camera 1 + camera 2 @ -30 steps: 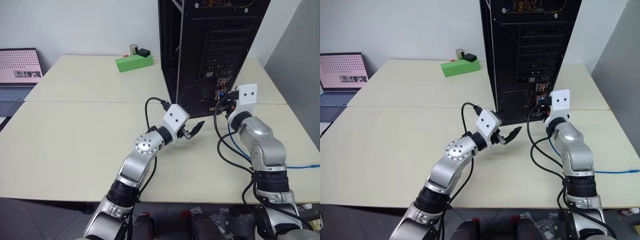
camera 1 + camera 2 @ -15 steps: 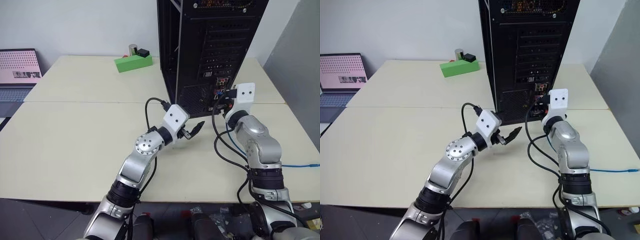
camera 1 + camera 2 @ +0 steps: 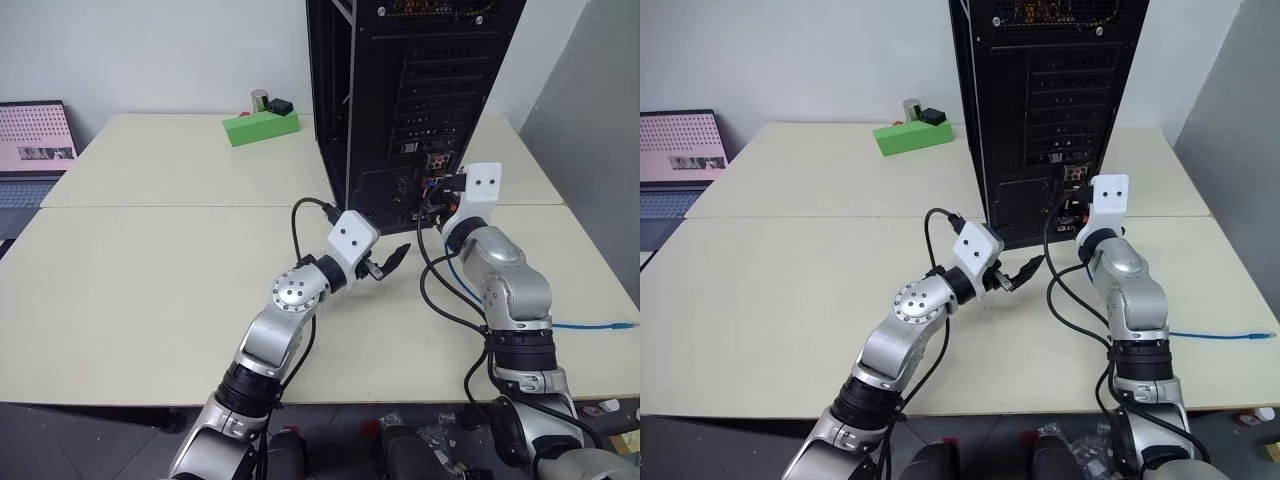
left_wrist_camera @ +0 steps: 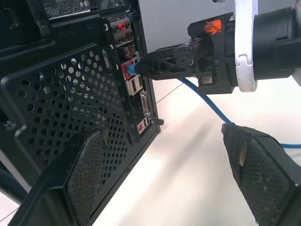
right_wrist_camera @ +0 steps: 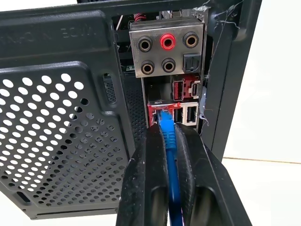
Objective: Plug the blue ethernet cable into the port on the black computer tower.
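1. Your right pincer (image 5: 170,141) is pressed together on the blue ethernet cable (image 5: 172,179), pinching it just behind the plug, with the cord running back between the two fingers.
2. Right at the fingertips, the plug's tip meets the red-framed ethernet port (image 5: 156,112) on the rear panel of the black computer tower (image 3: 420,90). You cannot tell from either wrist view whether it is fully seated; it looks to be at the mouth or partly in.
3. Just beside that port sit the USB sockets (image 5: 187,114), and above them the round audio jacks (image 5: 168,42). Keep the plug off those.
4. Behind the pincer, the slack of the cable trails across the pale table (image 3: 150,260) and off to your right edge.
5. Your left pincer (image 3: 388,260) hangs spread wide and holds nothing, near the tower's lower corner and apart from the right one.
6. Judged progress: pick-up and alignment are done. What looks left is the final push until the plug seats, then letting go and backing the right arm away without dragging the cord.
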Robot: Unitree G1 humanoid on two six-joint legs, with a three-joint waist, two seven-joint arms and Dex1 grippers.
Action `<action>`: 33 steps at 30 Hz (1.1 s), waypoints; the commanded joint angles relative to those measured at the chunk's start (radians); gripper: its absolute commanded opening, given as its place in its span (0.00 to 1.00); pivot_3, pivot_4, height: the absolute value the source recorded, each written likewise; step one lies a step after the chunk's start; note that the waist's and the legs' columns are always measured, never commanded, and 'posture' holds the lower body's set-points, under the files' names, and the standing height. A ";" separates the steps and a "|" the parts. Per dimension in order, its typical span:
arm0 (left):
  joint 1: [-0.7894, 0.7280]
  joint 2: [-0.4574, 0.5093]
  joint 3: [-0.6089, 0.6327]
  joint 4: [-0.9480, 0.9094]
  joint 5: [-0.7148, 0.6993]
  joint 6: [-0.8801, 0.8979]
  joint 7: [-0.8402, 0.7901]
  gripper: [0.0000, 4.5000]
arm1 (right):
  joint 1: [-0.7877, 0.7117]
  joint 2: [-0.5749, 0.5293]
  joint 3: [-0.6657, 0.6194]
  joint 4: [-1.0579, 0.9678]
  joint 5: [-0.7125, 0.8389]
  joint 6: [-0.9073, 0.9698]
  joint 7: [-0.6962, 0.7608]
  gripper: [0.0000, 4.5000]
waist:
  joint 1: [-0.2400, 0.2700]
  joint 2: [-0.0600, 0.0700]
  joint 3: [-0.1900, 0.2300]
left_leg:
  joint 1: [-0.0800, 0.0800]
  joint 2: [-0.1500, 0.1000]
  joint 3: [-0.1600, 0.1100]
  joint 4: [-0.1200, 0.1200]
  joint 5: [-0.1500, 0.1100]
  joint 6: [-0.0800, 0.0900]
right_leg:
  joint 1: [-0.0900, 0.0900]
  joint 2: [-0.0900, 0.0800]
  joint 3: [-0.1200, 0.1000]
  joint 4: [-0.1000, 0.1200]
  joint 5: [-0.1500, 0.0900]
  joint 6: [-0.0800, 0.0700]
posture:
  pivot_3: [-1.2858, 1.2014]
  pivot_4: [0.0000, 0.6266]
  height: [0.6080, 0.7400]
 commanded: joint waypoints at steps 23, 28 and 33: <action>-0.006 -0.016 -0.001 -0.037 0.003 -0.024 0.008 0.90 | -0.069 0.018 -0.015 0.030 -0.003 -0.052 -0.007 0.00 | -0.007 0.000 0.000 | 0.001 0.000 0.000 0.000 0.000 0.000 | 0.000 0.000 0.001 0.000 0.000 0.000 | 0.52 0.24 1.00; -0.007 -0.018 -0.001 -0.036 0.003 -0.024 0.009 0.90 | -0.071 0.019 -0.015 0.034 -0.003 -0.056 -0.006 0.00 | -0.007 0.000 0.000 | 0.001 0.000 0.000 0.000 0.000 0.000 | 0.000 0.001 0.001 0.000 0.000 0.000 | 0.52 0.24 1.00; -0.009 -0.020 -0.002 -0.035 0.004 -0.024 0.010 0.90 | -0.075 0.021 -0.010 0.036 -0.004 -0.057 -0.003 0.00 | -0.008 0.000 0.000 | 0.001 0.000 0.000 0.000 0.000 0.000 | 0.000 0.001 0.001 0.000 0.000 0.000 | 0.52 0.24 1.00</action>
